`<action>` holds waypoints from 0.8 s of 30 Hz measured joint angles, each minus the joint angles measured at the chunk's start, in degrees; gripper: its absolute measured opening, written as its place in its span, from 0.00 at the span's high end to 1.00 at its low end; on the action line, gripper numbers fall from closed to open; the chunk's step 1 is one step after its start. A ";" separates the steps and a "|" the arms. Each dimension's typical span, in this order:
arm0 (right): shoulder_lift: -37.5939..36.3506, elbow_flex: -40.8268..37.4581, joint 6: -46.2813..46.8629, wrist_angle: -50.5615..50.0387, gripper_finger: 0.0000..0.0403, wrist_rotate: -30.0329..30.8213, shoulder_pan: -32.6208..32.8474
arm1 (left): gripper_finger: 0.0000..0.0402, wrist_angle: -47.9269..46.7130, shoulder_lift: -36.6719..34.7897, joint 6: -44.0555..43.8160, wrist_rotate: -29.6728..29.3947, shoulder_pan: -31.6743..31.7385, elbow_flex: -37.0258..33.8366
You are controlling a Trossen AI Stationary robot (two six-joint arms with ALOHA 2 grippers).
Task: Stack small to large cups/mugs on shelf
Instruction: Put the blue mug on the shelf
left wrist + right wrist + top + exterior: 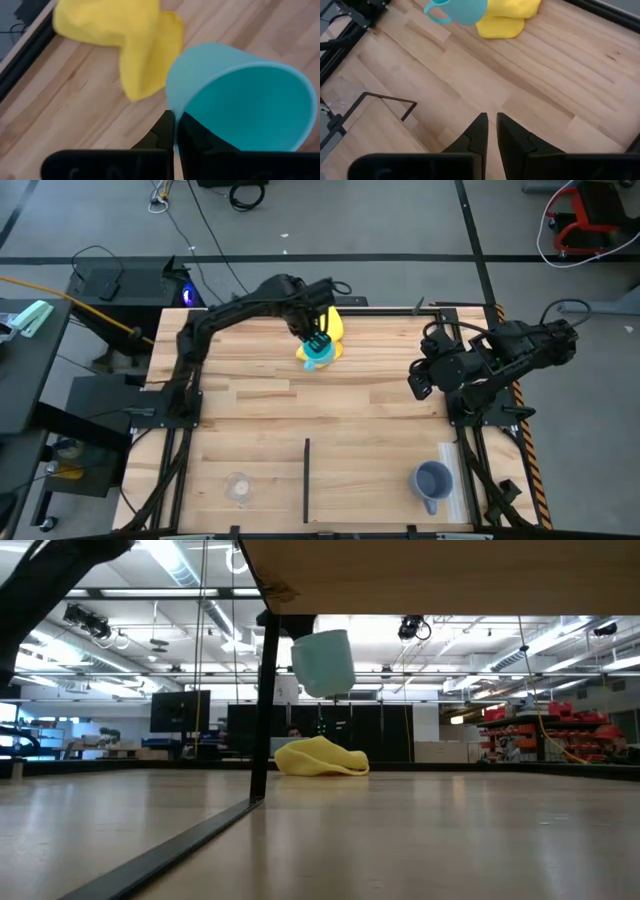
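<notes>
My left gripper [314, 340] is shut on the bright-blue mug [319, 352] near the table's far edge, above the yellow cloth [333, 332]. The low view shows the mug [323, 662] in the air over the cloth [320, 757]. The right wrist view shows the mug's handle [436, 13]. My right gripper [419, 384] waits shut and empty over the table's right side. The clear glass cup [238, 487] stands at the near left. The grey-blue mug [432, 480] stands at the near right. My left gripper holds the bright-blue mug by its rim wall [175, 116], one finger [192, 137] inside the mug and one [164, 131] outside. The mug is lifted clear of the table and the cloth, tilted, with its mouth turned toward the wrist camera.
A thin black bar [306, 478] runs across the near middle of the table, between the glass cup and the grey-blue mug. In the low view a wooden board [450, 575] spans overhead on a black post [262, 710]. Black frame rails [180, 370] edge the table.
</notes>
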 joint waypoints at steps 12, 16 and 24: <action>-3.87 -14.43 7.11 0.07 0.97 -3.68 0.01 | 0.97 1.20 6.74 -3.60 1.06 -5.22 3.58; -4.07 -17.74 7.79 -0.06 0.94 -3.68 -0.52 | 0.97 3.30 8.66 -4.88 3.21 -7.35 3.58; -3.91 -21.19 7.60 -0.04 0.88 -3.64 -3.60 | 0.97 7.51 10.68 -8.15 4.69 -11.18 3.58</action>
